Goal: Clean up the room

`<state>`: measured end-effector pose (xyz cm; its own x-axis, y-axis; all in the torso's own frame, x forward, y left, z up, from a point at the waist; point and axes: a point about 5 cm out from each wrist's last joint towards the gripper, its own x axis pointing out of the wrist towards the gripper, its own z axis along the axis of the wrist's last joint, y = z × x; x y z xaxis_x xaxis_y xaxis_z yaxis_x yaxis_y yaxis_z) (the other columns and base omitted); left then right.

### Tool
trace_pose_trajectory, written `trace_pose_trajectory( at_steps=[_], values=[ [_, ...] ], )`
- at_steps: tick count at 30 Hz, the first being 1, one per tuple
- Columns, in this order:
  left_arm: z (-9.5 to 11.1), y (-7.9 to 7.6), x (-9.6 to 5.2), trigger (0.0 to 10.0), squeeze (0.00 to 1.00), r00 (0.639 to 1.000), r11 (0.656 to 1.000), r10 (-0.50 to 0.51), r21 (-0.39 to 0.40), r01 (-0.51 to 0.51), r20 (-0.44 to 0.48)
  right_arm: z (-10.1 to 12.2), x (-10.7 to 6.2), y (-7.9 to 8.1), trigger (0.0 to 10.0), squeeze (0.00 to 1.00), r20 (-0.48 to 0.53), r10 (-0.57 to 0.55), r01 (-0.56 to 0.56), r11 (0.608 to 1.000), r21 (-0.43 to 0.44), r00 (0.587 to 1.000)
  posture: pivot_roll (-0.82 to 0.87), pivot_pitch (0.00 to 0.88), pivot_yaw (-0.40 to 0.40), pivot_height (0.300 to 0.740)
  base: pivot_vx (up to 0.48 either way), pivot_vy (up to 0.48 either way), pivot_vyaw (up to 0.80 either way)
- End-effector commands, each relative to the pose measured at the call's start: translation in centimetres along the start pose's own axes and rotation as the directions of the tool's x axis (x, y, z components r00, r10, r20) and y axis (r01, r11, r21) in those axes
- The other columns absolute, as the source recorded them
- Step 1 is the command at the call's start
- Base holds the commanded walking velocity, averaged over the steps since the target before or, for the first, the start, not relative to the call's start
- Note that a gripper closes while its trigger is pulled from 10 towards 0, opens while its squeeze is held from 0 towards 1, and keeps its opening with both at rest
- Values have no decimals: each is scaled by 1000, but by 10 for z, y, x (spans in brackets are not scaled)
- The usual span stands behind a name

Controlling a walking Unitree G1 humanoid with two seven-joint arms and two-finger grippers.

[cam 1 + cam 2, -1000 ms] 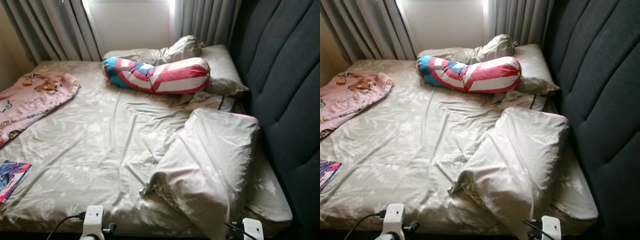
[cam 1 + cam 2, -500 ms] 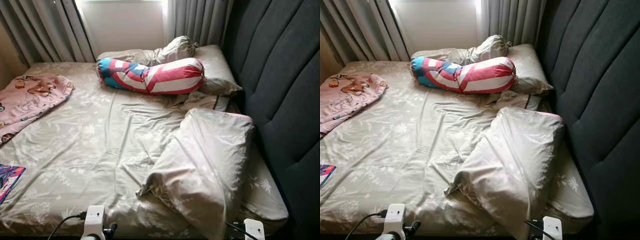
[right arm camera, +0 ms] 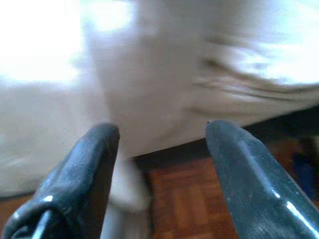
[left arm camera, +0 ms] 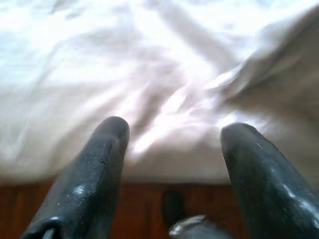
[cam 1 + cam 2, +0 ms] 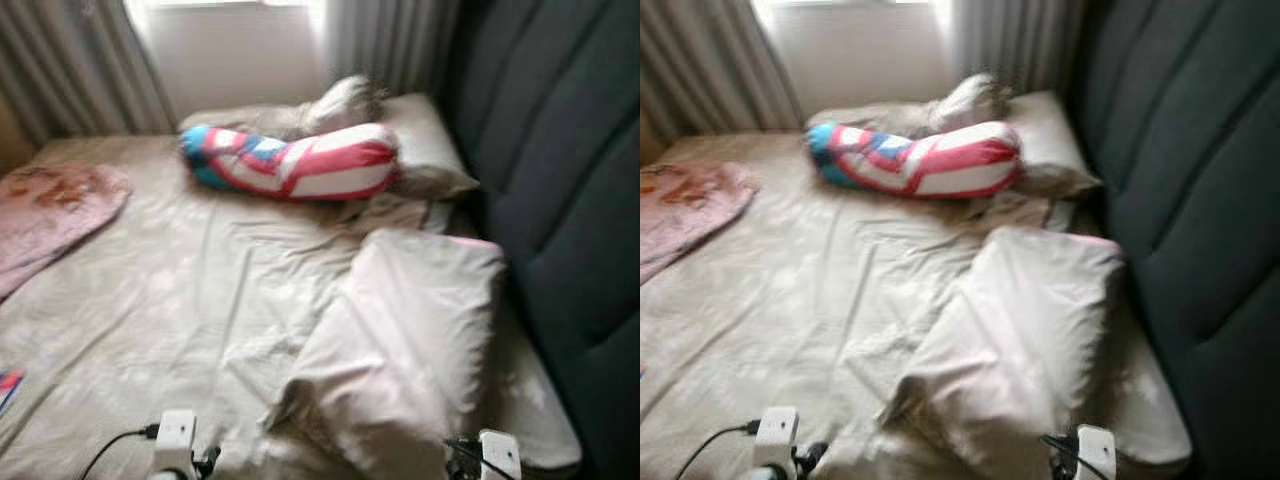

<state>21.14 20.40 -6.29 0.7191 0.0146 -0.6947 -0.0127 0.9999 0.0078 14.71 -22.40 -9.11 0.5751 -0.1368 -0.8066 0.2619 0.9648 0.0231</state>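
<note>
left eye view, bed (image 5: 160, 300), pillow (image 5: 400, 350), bolster (image 5: 295, 162)

Rumpled beige pillow (image 5: 400, 350) askew near the bed's (image 5: 170, 300) foot, striped red-white-blue bolster (image 5: 295, 162) across the head, pink blanket (image 5: 45, 205) bunched at the left edge

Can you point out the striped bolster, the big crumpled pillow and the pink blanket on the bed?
striped bolster (image 5: 300, 165), left eye view, on its red-and-white middle.
big crumpled pillow (image 5: 400, 350), left eye view, on its centre.
pink blanket (image 5: 50, 210), left eye view, on its middle.

Head pair high over bed (image 5: 200, 300); wrist views low at its edge.
</note>
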Motion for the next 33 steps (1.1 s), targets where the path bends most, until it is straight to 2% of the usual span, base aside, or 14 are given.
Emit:
trace_pose_trajectory(
  at_steps=[1,10,14,15,16,18,20,22,23,24,25,30,32,33],
  values=[
    [-10,10,-5,10000,0,999,999,32,6,-32,-22,11,3,9,10000,0,55,15,-17,999,37,998,-42,0,-9,740,0,0,0],
    [-7,14,-7,10000,0,996,997,73,-38,-71,51,17,2,14,10000,0,129,89,-94,995,33,988,-67,0,11,740,0,0,0],
    [-5,15,-8,10000,0,991,995,89,-57,-84,97,20,1,19,10000,0,141,165,-160,986,-46,976,-73,0,18,740,0,0,0],
    [-4,15,-8,10000,0,990,995,93,-58,-87,107,37,4,31,10000,0,197,195,-188,981,-54,961,-75,0,19,740,0,0,0],
    [-3,16,-9,10000,0,988,994,97,-62,-90,117,64,7,49,10000,0,279,236,-222,972,-80,931,-76,0,21,740,0,0,0],
    [26,25,-4,10000,0,976,995,85,-77,-70,200,96,6,70,10000,0,372,279,-256,960,-109,886,-79,0,24,740,0,0,0],
    [61,36,-2,10000,0,948,994,91,-82,-69,306,102,6,72,10000,0,399,274,-260,961,-90,875,-78,0,27,740,0,0,0],
    [84,45,-4,10000,0,911,993,113,-86,-86,396,107,5,71,10000,47,435,258,-269,962,-38,863,-76,0,28,740,0,0,0],
    [84,45,-4,10000,0,911,993,113,-86,-86,396,107,5,71,10000,47,435,258,-269,962,-38,863,-76,0,28,740,0,0,0],
    [93,47,-6,10000,0,888,993,112,-79,-86,446,110,4,73,10000,949,455,258,-275,961,-29,852,-65,0,22,740,0,0,0],
    [96,45,-7,10000,0,880,994,106,-70,-83,463,112,4,73,10000,1000,460,260,-278,960,-28,849,-51,0,14,740,0,0,0],
    [111,31,-8,10000,0,838,999,50,-28,-41,544,115,4,75,10000,1000,474,234,-256,966,-18,849,-45,0,5,740,0,0,0],
    [121,16,-12,10000,0,789,999,-21,36,-2,614,119,3,67,10000,1000,507,143,-174,985,15,850,-41,0,-8,740,0,0,0],
    [121,16,-12,10000,0,789,999,-21,36,-2,614,119,3,67,10000,1000,507,143,-174,985,15,850,-41,0,-8,740,0,0,0]
  ],
)
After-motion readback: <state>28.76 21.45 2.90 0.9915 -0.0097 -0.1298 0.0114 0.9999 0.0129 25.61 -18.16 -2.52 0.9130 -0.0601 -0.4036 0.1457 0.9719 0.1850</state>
